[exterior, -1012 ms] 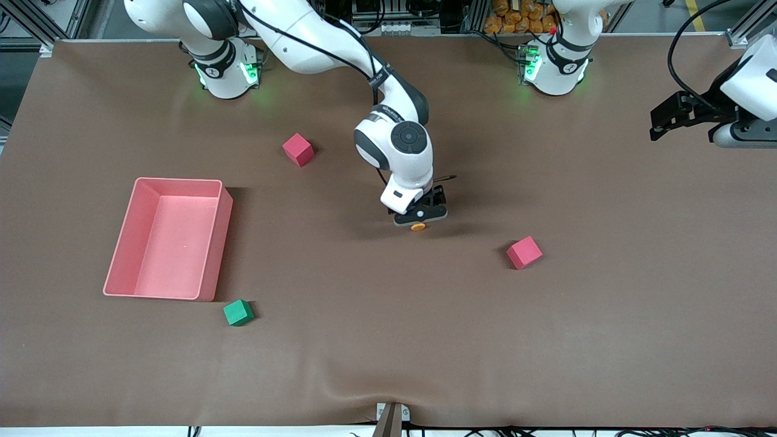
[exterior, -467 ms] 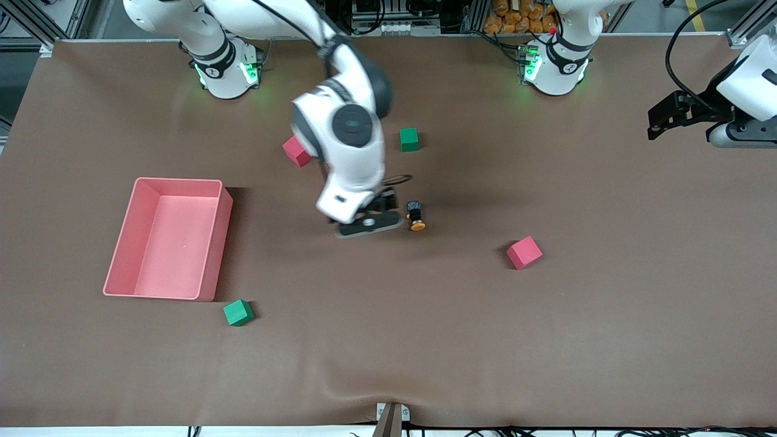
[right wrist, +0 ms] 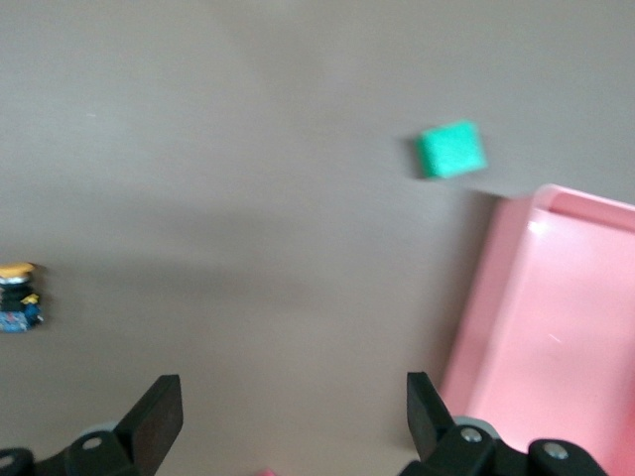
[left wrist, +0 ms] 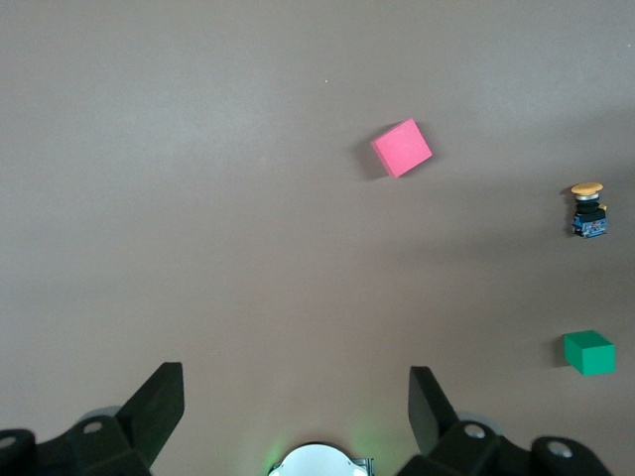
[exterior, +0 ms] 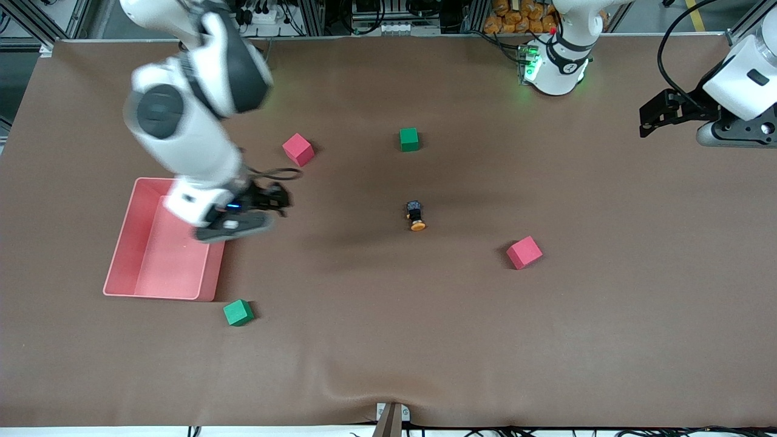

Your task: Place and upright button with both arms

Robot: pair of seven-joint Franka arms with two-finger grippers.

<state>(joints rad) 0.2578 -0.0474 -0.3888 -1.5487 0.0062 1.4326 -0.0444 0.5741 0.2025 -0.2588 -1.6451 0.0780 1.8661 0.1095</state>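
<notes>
Your right gripper [exterior: 270, 203] hangs with its fingers [right wrist: 159, 412] spread wide and nothing between them, over the edge of the pink bin [exterior: 124, 243] on the side toward the middle of the table. In the right wrist view you see the bin's rim [right wrist: 496, 297] under one fingertip, bare brown mat under the other, and a green cube [right wrist: 451, 149] just off the bin's corner.

Your left gripper [exterior: 652, 115] is up at the left arm's end of the table, also spread and empty; its fingers [left wrist: 432, 402] frame bare mat in the left wrist view, and that arm waits.

The button [exterior: 416, 216] lies on the mat near the middle of the table, apart from both grippers. You see its black body and its orange cap, with the cap end lying nearer to the front camera; both wrist views catch it too [left wrist: 587, 209] [right wrist: 17, 296].

Around it you have four cubes. One red cube [exterior: 524, 252] sits toward the left arm's end and slightly nearer to the front camera than the button. A green cube [exterior: 409, 139] sits farther from the camera than the button, and a second red cube [exterior: 298, 149] sits at about that same depth toward the right arm's end. The other green cube [exterior: 238, 312] rests just beside the bin's corner nearest to the camera.
</notes>
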